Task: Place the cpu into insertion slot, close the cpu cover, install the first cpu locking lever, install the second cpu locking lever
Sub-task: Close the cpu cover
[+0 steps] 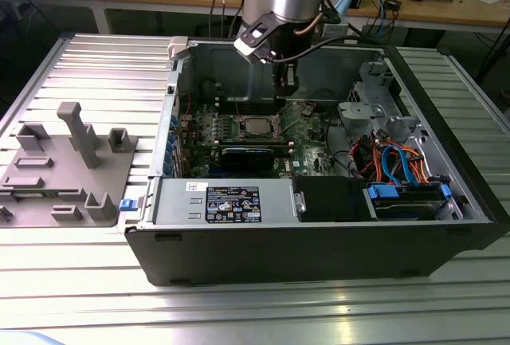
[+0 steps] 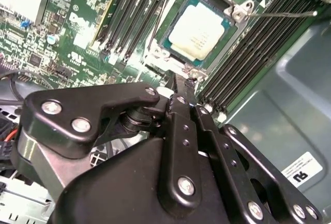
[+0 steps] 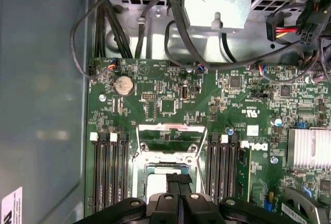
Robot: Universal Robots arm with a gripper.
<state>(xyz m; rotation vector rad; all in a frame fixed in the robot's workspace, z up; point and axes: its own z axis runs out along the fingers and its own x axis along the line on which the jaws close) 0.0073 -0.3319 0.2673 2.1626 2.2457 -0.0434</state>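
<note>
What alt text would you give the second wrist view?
The silver-faced cpu sits in the insertion slot on a green motherboard, with long black memory slots on either side. In the foreground, the black tool, shut, points at the slot's edge.

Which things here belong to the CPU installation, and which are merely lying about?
Belonging to the job:
cpu
cpu cover
locking lever
end effector, above the cpu

Lying about:
grey fixture tray
coin cell battery
heatsink
blue cables

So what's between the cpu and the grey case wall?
In the second wrist view, long black slots lie between the cpu and the case wall.
</note>
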